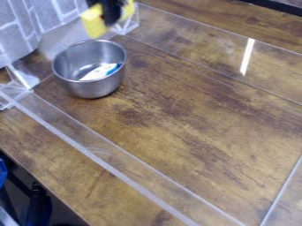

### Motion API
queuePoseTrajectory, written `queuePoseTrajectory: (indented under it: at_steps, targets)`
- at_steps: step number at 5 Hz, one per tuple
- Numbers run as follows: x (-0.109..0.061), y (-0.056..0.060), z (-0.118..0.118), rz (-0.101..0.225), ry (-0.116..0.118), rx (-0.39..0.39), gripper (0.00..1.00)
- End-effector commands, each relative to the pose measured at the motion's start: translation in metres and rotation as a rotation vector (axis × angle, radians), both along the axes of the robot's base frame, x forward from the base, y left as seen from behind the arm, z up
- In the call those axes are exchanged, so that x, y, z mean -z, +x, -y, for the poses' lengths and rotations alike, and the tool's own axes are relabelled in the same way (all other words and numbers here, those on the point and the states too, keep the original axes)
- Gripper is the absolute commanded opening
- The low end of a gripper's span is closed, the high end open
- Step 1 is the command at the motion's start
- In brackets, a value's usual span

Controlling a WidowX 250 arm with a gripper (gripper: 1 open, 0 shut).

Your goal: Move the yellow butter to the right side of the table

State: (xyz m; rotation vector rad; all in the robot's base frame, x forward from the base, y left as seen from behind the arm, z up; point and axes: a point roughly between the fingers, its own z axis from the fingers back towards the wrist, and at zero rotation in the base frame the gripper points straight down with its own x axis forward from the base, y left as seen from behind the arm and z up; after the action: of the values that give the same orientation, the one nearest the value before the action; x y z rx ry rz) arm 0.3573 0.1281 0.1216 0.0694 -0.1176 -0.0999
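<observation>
The yellow butter (95, 22) hangs in the air at the top of the view, above and behind the steel bowl (88, 69). My gripper (109, 12) is shut on it; only its dark lower end shows, blurred, and the rest is cut off by the top edge. The dark brown wood-grain table (189, 106) stretches out to the right below.
A pale blue item (105, 71) lies inside the steel bowl at the table's far left. Clear acrylic walls (88, 148) run along the table's edges. A grey tiled surface (24, 31) stands behind the bowl.
</observation>
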Motion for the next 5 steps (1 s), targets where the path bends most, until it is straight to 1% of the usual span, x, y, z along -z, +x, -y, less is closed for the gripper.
queuePoseTrajectory:
  at_steps: [1,2,3,4,5]
  targets:
    - [-0.009,0.026,0.04,0.058,0.004,0.041,0.0]
    - [0.009,0.035,0.079,0.054,-0.016,0.081,0.0]
    - [0.007,0.032,0.037,0.061,-0.002,0.043,0.0]
    - [0.003,0.019,-0.005,0.066,0.018,-0.007,0.0]
    - [0.009,0.027,0.029,0.072,0.009,0.028,0.0]
